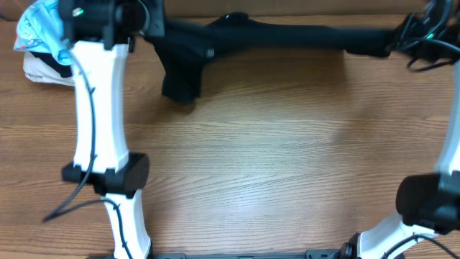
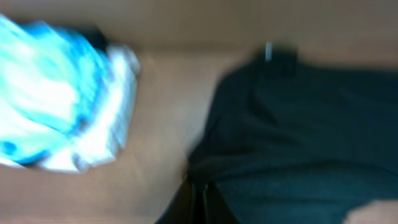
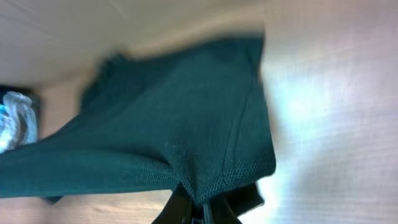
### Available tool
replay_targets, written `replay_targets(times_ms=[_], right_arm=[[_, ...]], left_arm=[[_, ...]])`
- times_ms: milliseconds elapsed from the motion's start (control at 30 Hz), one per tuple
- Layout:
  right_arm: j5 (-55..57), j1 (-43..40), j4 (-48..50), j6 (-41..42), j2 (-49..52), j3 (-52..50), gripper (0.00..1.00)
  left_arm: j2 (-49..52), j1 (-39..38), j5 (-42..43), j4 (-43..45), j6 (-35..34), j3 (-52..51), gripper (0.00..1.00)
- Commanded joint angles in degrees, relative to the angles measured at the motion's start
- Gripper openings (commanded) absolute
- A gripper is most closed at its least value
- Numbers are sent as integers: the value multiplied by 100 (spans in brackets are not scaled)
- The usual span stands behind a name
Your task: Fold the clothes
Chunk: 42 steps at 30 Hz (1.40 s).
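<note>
The black shirt (image 1: 287, 34) is stretched in a long band along the far side of the table (image 1: 273, 158), held up between the two arms. One sleeve (image 1: 181, 83) hangs down near the left end. The left gripper (image 2: 199, 196) is closed tight on a fold of the fabric at one end, and the right gripper (image 3: 198, 208) is pinched on a hemmed edge at the other. In the right wrist view the cloth bunches just above the fingers. A blue garment (image 1: 39, 25) lies on a pale garment (image 1: 43, 72) at the far left corner, just beside the left arm.

The main risk looks like the hold itself. Both pinches seem to take only a thin bit of edge, so a hard pull apart could drag the cloth out of one gripper and drop that end in a heap. If the arms lower unevenly, the shirt would likely land twisted, with the hanging sleeve tucked underneath. A swing to the left could also catch the blue garment and drag it into the fold. The left wrist view is blurred, so how deep its bite is cannot be told.
</note>
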Motion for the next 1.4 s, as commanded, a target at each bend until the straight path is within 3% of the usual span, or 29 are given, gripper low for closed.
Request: replay_targets(times_ms=[0,233,467,833,1133,1367], right_arm=[[184,-15,46,-85,11,-706,4],[83,-22,-400,24,-192,-1182,4],[457,-28,-1027,310,-1158,-1456,4],[979,-275,-1121,885,-3099,-3908,4],[1305,-511,-1370,1440,-3547,-4966,4],[1320,-511,-1073,1661,-3547,-5250,4]], left_arm=[[461,66,673,-361,-2,-238,4],[560,-101,807,-787,-146,-468,4],[-166,-649,748,-787,-212,-1182,4],[-1397,-852,-101,-758,-802,-3670,4],[-1716,-833,-170,-157,-1340,-5357,4],[-1716,-750,-208,678,-1377,-5965,4]])
